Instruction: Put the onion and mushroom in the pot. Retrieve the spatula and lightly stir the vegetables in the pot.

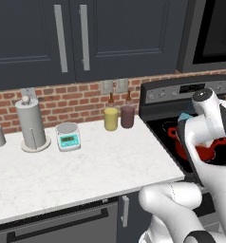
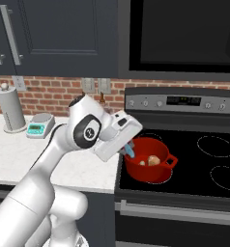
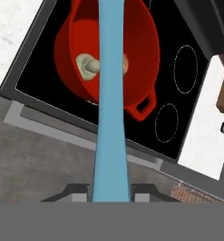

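The pincer [image 3: 111,196] is closed on the spatula [image 3: 110,108], gripping it partway along so that the long blue strip runs straight out from the hand toward the pot [image 3: 147,52]. Held that way the tool acts as an extension of the arm, which suits stirring: the far end can reach down among the vegetables while the hand keeps clear of the rim. The pot sits on the front left burner of the stove [image 2: 194,173], close to the worktop [image 1: 86,166] edge, which puts it within easy reach of the arm.

Both vegetables appear to be in the pot already. The mushroom [image 3: 87,66] lies on the pot floor just left of the spatula in the hand view, cap and stem plain to see. The onion [image 2: 154,160] shows as a small brownish ball in the right base view, with a paler bit beside it (presumably the mushroom). So, by my reading, loading is done and the stirring step is in hand.

Much is obscured. In the hand view the spatula covers most of the onion, leaving a brown sliver at its right edge, and its tip runs off the top of the picture, so I cannot tell whether it touches the vegetables or the pot floor. In the left base view the arm hides most of the pot. In the right base view the hand blocks the fingers, with only a bit of blue showing at the pot's near rim.
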